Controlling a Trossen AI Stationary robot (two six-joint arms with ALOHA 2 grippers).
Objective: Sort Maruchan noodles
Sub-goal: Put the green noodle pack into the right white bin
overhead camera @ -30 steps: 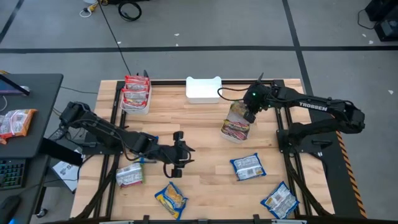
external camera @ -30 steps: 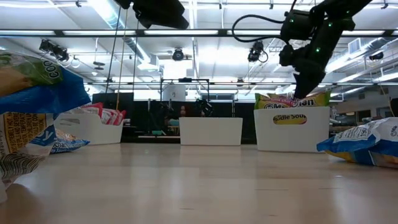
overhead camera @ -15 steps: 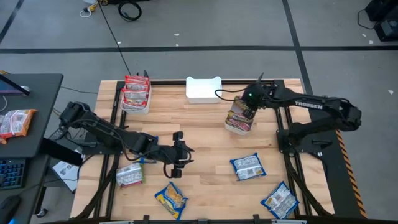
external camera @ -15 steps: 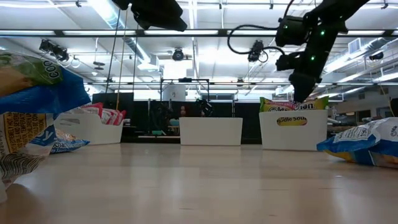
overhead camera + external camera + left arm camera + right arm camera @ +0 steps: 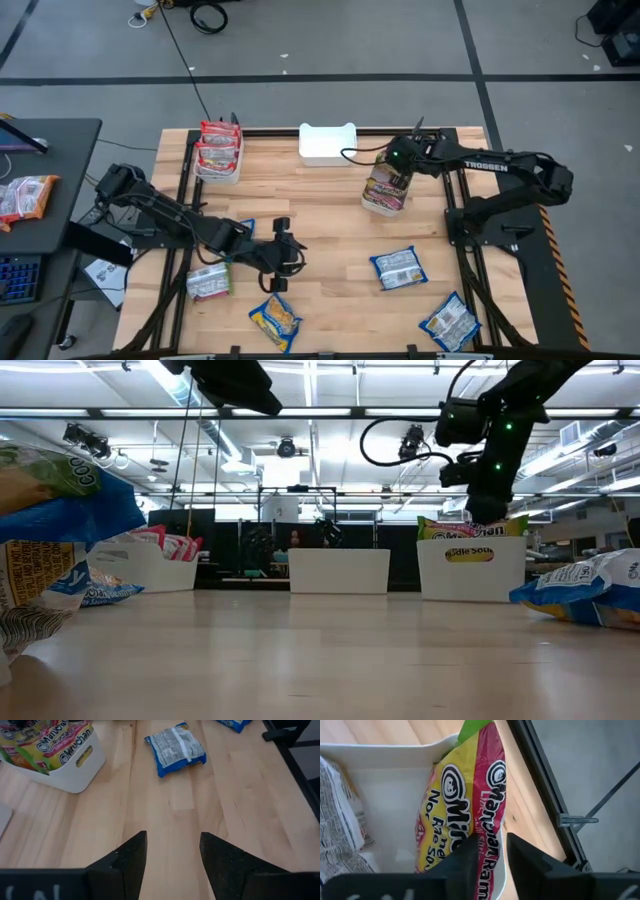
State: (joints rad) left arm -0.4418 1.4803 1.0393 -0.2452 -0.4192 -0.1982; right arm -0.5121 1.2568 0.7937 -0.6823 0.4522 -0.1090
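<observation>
1. Four views, taken in turn. From above, three white bins sit on the counter (image 5: 330, 200): a bin of red packets (image 5: 218, 152) at 11 o'clock, an empty bin (image 5: 328, 143) at 12 o'clock, and the right-hand bin (image 5: 385, 192) at about 1 o'clock, holding silvery-green-red packets. The right gripper (image 5: 398, 178) hangs over that bin, presumably because this kind belongs there. Unsorted noodles lie along the near edge: a silvery packet (image 5: 209, 282) at 8 o'clock, a yellow-blue packet (image 5: 275, 320) at 6 o'clock, and two blue packets (image 5: 398, 267) and (image 5: 449, 321) toward 4 and 5 o'clock. The left gripper (image 5: 287, 255) waits high over the counter centre, close to them.

2. At counter height, the right gripper (image 5: 487, 510) sits just above the packets standing in the right-hand bin (image 5: 470, 568).

3. From the left wrist, the left fingers (image 5: 127, 855) are spread, holding nothing; a blue packet (image 5: 175, 749) lies ahead.

4. From the right wrist, the right fingers (image 5: 465, 860) stand slightly parted astride the top edge of an upright packet (image 5: 465, 805) leaning on the bin wall (image 5: 380, 752); whether they grip it I cannot tell.
</observation>
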